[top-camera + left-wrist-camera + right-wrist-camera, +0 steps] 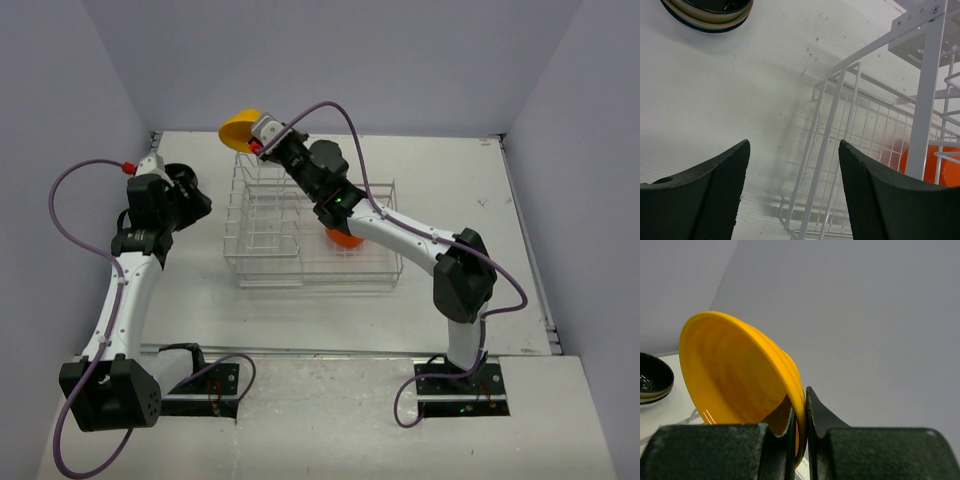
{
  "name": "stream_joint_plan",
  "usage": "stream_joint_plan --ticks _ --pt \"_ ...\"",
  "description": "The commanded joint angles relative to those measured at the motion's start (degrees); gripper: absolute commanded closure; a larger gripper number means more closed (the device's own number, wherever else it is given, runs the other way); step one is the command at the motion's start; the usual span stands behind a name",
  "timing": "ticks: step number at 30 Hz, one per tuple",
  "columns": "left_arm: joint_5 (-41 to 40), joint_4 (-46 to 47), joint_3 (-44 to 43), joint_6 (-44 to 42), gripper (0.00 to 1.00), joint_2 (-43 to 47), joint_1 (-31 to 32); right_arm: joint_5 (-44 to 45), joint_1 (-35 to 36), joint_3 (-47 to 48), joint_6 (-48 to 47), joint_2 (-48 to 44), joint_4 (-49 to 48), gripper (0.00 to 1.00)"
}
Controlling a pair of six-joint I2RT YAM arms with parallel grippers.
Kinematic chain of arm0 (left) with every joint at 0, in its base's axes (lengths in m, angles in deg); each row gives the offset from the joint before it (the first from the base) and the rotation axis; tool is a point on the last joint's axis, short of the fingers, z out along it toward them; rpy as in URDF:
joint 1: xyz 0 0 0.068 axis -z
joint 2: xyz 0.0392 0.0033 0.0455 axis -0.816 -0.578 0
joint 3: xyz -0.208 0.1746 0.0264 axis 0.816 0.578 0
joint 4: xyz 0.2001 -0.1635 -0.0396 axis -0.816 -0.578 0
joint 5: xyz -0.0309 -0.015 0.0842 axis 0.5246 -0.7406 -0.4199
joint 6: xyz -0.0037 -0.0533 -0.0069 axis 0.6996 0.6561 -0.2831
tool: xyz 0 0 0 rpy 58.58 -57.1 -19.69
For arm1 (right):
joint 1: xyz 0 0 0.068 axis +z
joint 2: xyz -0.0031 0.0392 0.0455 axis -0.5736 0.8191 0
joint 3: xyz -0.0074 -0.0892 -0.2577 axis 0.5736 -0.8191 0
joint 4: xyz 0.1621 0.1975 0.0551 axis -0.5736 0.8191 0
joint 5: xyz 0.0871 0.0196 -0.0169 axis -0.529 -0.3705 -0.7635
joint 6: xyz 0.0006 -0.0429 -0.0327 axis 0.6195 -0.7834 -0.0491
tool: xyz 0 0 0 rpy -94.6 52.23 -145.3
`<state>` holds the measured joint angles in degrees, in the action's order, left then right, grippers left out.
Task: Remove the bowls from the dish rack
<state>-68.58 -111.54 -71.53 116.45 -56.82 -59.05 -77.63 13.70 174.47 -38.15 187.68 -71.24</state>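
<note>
Pale grey walls (350, 60) close in a white tabletop (450, 180), with the dish rack (300, 235) standing near its middle. From above, the rack's tall slotted section is on the left and its low basket on the right.

The right arm (400, 230) reaches across the rack. The right jaws are closed on the rim of the yellow bowl (240, 128), which is up in the air over the rack's far left corner. In the right wrist view the yellow bowl (740, 385) is tilted on edge with its hollow facing the camera. One finger (785, 432) is inside the rim, the other outside, and the grey wall is behind it.

The orange-red bowl (345, 238) lies in the low basket, partly hidden under the right arm. It also shows through the wires at the right edge of the left wrist view (940, 165).

The left arm (125, 290) is left of the rack. The left jaws are wide open with nothing between them, hanging over bare tabletop just beside the rack's wire wall (840, 150).

A stack of bowls with a black one on top sits upright on the tabletop, apart from the rack and cut off by the top edge of that view. It also shows at the left edge of the right wrist view (652, 382).
</note>
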Motion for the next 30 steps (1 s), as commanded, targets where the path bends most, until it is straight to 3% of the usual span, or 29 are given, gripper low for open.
stream_joint_plan --ticks 1,8,12,15,21,24,30 --pt "-1.1 1.9 -1.0 0.1 0.27 0.5 -0.1 -0.1 0.1 0.8 -1.5 -4.2 -3.3 1.0" --pt "0.0 0.1 -7.7 -1.3 0.25 1.3 -0.2 0.9 -0.3 4.2 2.3 -5.9 5.2 1.0" --pt "6.0 3.9 -10.0 -3.7 0.2 4.9 -0.1 1.0 -0.5 11.9 9.3 -6.6 17.5 1.0" --pt "9.9 4.6 -13.8 -4.7 0.14 5.5 -0.1 1.0 -0.5 20.8 15.3 -5.2 32.5 1.0" --pt "16.9 8.6 -15.7 -6.2 0.17 8.6 -0.2 -0.6 -0.5 32.4 21.9 -3.2 49.6 1.0" --pt "21.0 11.5 -14.3 -4.8 0.18 10.2 -0.2 -0.7 -0.7 34.4 22.6 -3.1 53.6 1.0" --pt "32.1 20.0 -9.8 0.1 0.2 12.6 -0.1 -2.0 -0.6 29.0 25.1 -6.5 53.4 1.0"
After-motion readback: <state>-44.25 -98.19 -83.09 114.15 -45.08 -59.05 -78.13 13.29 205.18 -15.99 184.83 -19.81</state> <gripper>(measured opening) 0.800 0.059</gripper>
